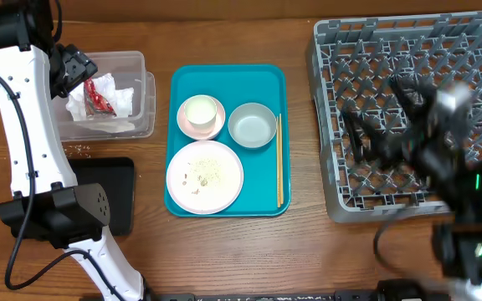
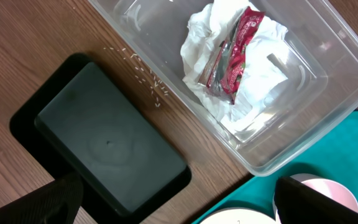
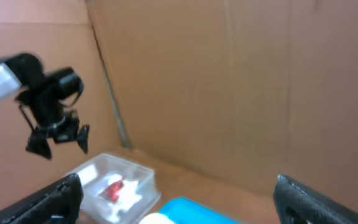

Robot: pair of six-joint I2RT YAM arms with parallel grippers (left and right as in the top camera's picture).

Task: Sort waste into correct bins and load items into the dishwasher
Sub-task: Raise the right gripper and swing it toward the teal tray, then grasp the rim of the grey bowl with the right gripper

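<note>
Left gripper (image 3: 61, 142) spread, empty, over the clear tub (image 1: 143, 84), upper left. Napkins (image 2: 253, 87) and red wrapper (image 2: 234, 53) are inside it. Rice grains (image 2: 148, 78) lie on the table between tub and black tray (image 2: 104, 149). Right gripper (image 3: 178, 186) spread, empty, blurred above the dish rack (image 1: 320, 100), right. Plate (image 1: 205, 174), bowl (image 1: 252, 125), cup (image 1: 201, 111) and chopsticks (image 1: 279, 159) sit on the teal tray (image 1: 266, 77), centre.

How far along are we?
Done: napkins and red wrapper sit in the clear tub. In hand: nothing; left gripper and right gripper are open, empty. Remaining: crumbs on the plate, rice grains on the table, and plate, bowl, cup, pink dish, chopsticks on the teal tray; dish rack shows no dishes.
</note>
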